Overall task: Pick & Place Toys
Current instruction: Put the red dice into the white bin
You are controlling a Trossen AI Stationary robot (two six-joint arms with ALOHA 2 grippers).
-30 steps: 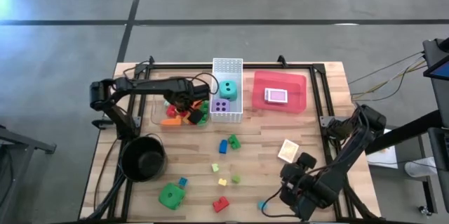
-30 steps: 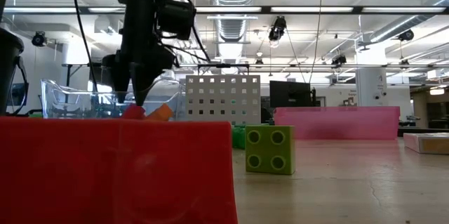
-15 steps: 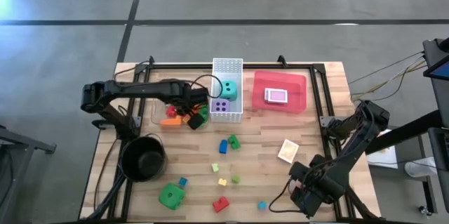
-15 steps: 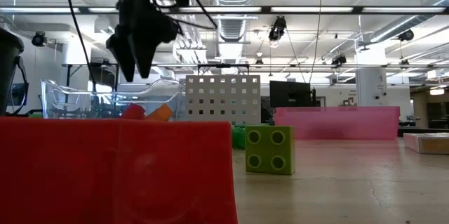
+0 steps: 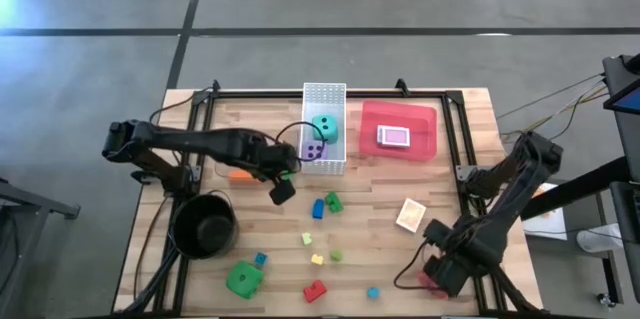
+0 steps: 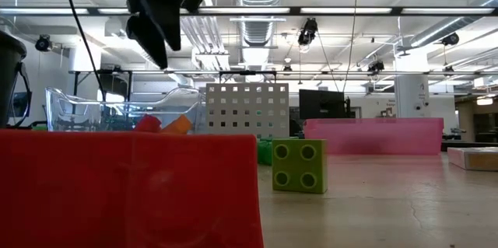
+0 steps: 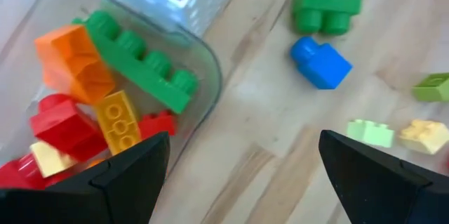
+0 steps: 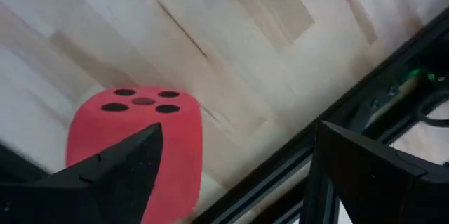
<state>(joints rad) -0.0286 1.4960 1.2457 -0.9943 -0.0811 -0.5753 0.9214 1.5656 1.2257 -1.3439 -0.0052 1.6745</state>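
A wooden table [image 5: 450,159] seen from above holds scattered toys and four containers. At the far side stand a clear plastic bin of bricks [image 7: 105,104], a white perforated basket [image 5: 324,99] holding a teal die [image 5: 324,127] and a purple die [image 5: 314,150], and a red tray [image 5: 428,119] with a flat card pack [image 5: 394,137] in it, so sorting by type seems under way.

The left gripper [image 5: 283,191] hangs above the table just in front of the clear bin, its fingers [image 7: 126,175] spread wide and empty. From its wrist view it looks down past the bin's rounded corner toward a loose green brick [image 7: 326,10] and blue brick [image 7: 321,62], probably the next to be collected. More small bricks, a green die [image 5: 243,279], a small red brick [image 5: 315,290] and a pale card pack [image 5: 411,215] lie loose across the near half of the table. A round black pot [image 5: 205,225] sits at the near left.

The right gripper [image 5: 440,269] is low at the near right corner, fingers [image 8: 112,175] wide apart and holding nothing, with a red die [image 8: 137,147] lying on the table just beyond them, near the black frame rail, likely its target.
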